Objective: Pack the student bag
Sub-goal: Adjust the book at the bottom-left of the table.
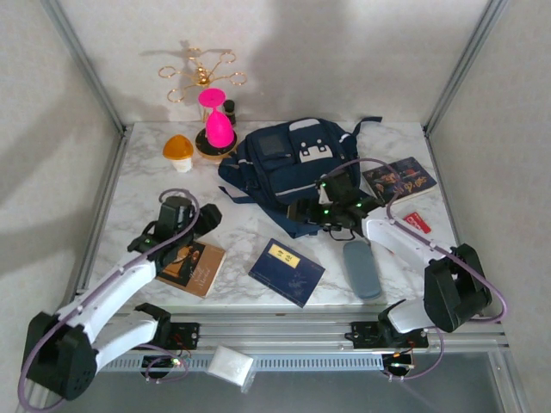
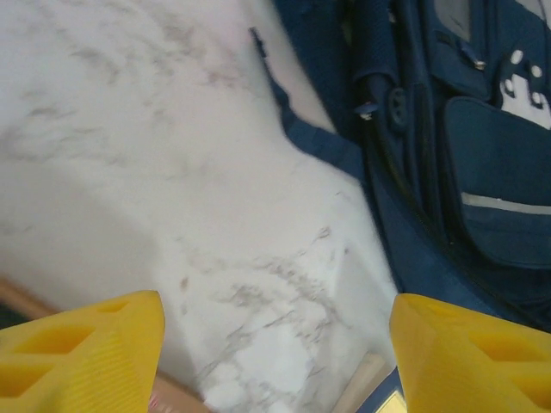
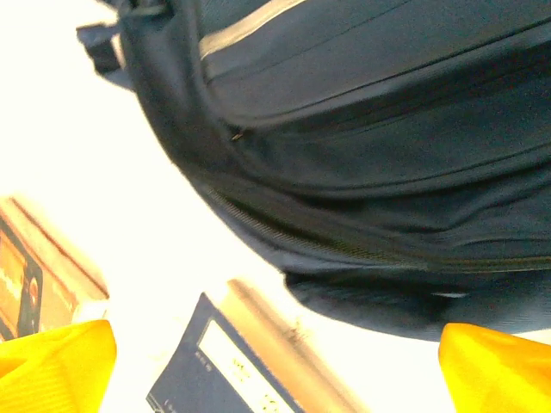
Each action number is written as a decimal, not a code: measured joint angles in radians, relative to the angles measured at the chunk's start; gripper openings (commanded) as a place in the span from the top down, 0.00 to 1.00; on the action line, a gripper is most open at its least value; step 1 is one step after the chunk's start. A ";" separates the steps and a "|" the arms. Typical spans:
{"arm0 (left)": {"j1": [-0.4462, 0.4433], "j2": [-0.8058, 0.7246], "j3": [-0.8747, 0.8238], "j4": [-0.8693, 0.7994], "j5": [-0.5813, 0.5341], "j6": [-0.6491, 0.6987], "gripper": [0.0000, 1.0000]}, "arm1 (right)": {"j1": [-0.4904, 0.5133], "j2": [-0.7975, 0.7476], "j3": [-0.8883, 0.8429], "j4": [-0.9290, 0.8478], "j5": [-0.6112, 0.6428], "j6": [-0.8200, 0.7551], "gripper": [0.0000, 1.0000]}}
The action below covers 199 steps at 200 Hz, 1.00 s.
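Two grippers stand wide apart and hold nothing. Left gripper (image 2: pixel 275 353) hangs by the brown book (image 1: pixel 193 268), with the student bag (image 1: pixel 284 159) well off to its right. Right gripper (image 3: pixel 274 366) is nearer, at the bag's near edge.

One student bag (image 1: pixel 288 163) lies on the table (image 1: pixel 146 198), upper middle of the frame. There are three books: a brown book (image 1: pixel 202 271) at lower left, a navy book (image 1: pixel 287 272) at lower centre and a picture-covered book (image 1: pixel 399 179) at right. There is one grey case (image 1: pixel 362 268), one small red item (image 1: pixel 417 221), one orange mushroom figure (image 1: pixel 178 152), one pink ornament (image 1: pixel 216 120), one gold wire stand (image 1: pixel 202 73) and one white packet (image 1: pixel 232 366).
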 measured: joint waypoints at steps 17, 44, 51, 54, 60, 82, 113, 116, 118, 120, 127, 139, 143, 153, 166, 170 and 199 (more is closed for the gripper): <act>-0.006 -0.087 -0.042 -0.077 -0.030 -0.040 0.27 | 0.074 0.039 0.023 0.032 0.004 -0.005 0.03; -0.017 -0.185 -0.101 -0.205 -0.097 -0.104 0.23 | 0.203 0.149 0.085 0.093 -0.011 -0.011 0.03; -0.024 -0.194 -0.103 -0.236 -0.112 -0.121 0.22 | 0.229 0.181 0.106 0.106 -0.014 -0.015 0.03; -0.027 -0.196 -0.103 -0.246 -0.123 -0.128 0.21 | 0.242 0.198 0.117 0.115 -0.016 -0.017 0.03; -0.032 -0.198 -0.102 -0.267 -0.146 -0.143 0.17 | 0.261 0.224 0.135 0.127 -0.018 -0.022 0.04; -0.031 -0.185 -0.102 -0.320 -0.214 -0.191 0.13 | 0.298 0.304 0.185 0.166 -0.045 -0.032 0.07; -0.002 -0.104 -0.104 -0.339 -0.267 -0.244 0.12 | 0.299 0.397 0.249 0.204 -0.072 -0.039 0.13; 0.002 -0.097 -0.105 -0.340 -0.273 -0.250 0.12 | 0.299 0.406 0.255 0.207 -0.077 -0.038 0.13; 0.005 -0.092 -0.106 -0.341 -0.276 -0.254 0.12 | 0.299 0.411 0.259 0.210 -0.078 -0.037 0.14; 0.008 -0.088 -0.108 -0.341 -0.281 -0.259 0.12 | 0.299 0.417 0.263 0.212 -0.083 -0.039 0.14; 0.019 -0.080 -0.114 -0.341 -0.297 -0.273 0.11 | 0.300 0.432 0.275 0.219 -0.093 -0.039 0.16; 0.048 -0.077 -0.127 -0.341 -0.312 -0.290 0.11 | 0.301 0.460 0.296 0.226 -0.106 -0.041 0.18; 0.063 -0.077 -0.131 -0.341 -0.318 -0.295 0.11 | 0.301 0.468 0.303 0.226 -0.112 -0.040 0.19; 0.097 -0.077 -0.141 -0.343 -0.330 -0.305 0.11 | 0.302 0.485 0.318 0.226 -0.120 -0.042 0.20; 0.129 -0.077 -0.150 -0.351 -0.352 -0.323 0.11 | 0.303 0.502 0.333 0.229 -0.129 -0.045 0.20; 0.135 -0.077 -0.151 -0.352 -0.359 -0.329 0.11 | 0.303 0.507 0.336 0.231 -0.132 -0.045 0.20; 0.142 -0.075 -0.164 -0.338 -0.374 -0.365 0.11 | 0.302 0.527 0.347 0.232 -0.148 -0.049 0.18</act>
